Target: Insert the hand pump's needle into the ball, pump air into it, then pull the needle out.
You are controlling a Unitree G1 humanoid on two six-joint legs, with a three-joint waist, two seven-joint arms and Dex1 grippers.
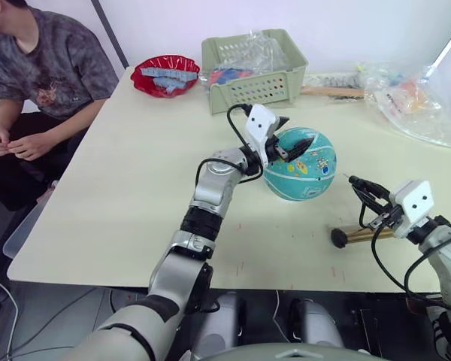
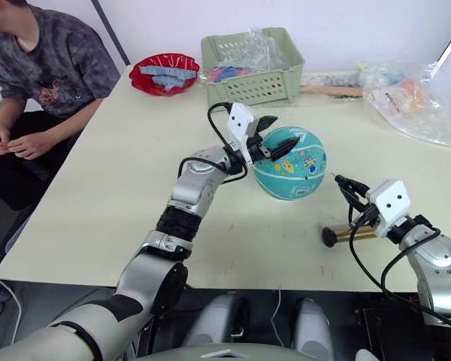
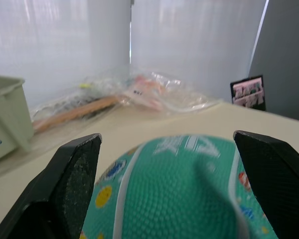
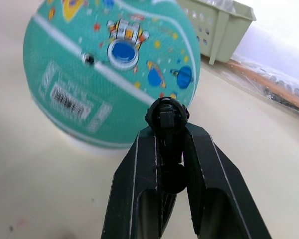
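The teal ball (image 4: pixel 109 69) carried a white barcode label, its print too small to read, beside cartoon planets and white seams. It sat mid-table, the left gripper (image 1: pixel 286 135) spread wide over its top. Right of it, the right gripper (image 4: pixel 167 119) pinched the needle fitting (image 4: pixel 167 113); the brass hand pump (image 1: pixel 361 235) lay nearer.

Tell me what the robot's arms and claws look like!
Both arms are silvery-grey metal with black joint rings. Looping black cables run to each wrist, which carries a white boxy block with small dark dots. The left gripper and right gripper each have two black, wedge-shaped fingers.
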